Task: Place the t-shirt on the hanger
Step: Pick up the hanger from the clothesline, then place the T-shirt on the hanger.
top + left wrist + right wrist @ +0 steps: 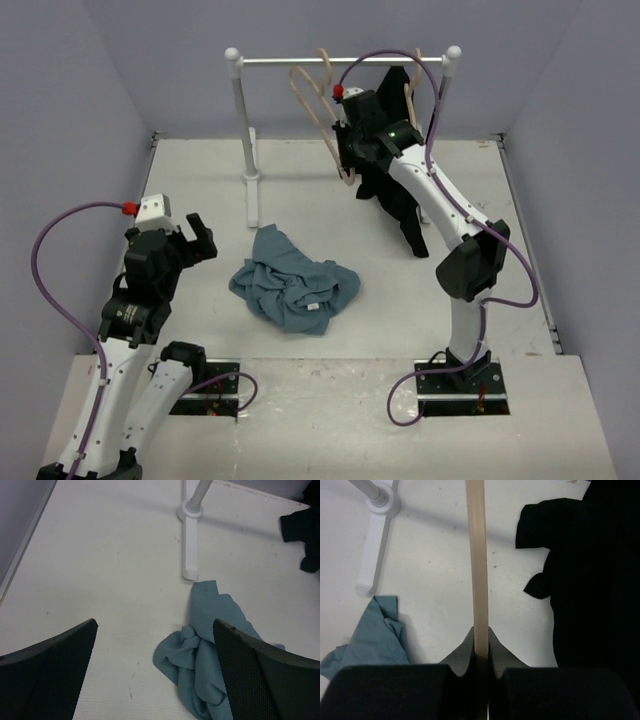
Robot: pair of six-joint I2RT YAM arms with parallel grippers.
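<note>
The blue-grey t-shirt (295, 285) lies crumpled on the table in front of the rack, also showing in the left wrist view (205, 630) and at the lower left of the right wrist view (375, 635). The pale wooden hanger (325, 135) hangs from the rail. My right gripper (348, 150) is up at the rack, and its jaws (481, 630) are shut on the hanger's thin wooden bar (477, 555). My left gripper (185, 240) hovers left of the t-shirt, wide open (155, 625), with nothing between its fingers.
A white rack with a left post (243, 120), a right post (450, 80) and a rail (290, 61) stands at the back; its foot (190, 545) reaches toward the t-shirt. A black garment (395, 190) hangs on a second wooden hanger beside my right gripper (590, 580). Walls enclose the table.
</note>
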